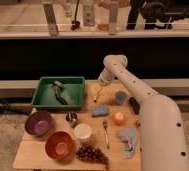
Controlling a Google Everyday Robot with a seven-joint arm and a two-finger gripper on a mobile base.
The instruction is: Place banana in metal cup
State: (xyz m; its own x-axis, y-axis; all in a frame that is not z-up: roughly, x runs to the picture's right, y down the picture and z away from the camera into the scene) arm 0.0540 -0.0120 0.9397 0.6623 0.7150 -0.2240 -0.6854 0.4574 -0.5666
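A wooden table (38, 156) stands before a dark wall and a glass railing. The gripper (99, 93) hovers just right of the green tray (59, 93), over the banana (97, 90); its grip cannot be told. The metal cup (72, 119) sits below the tray.

No legible text, label, brand, number or sign is found. The end effector (99, 94) hangs over the bench's (33, 155) far edge.

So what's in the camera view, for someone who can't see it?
A white robot arm reaches over a wooden table, its hand low at the far edge by a pale banana. Nearer sit a metal cup, a white cup, two bowls, grapes and a green tray.
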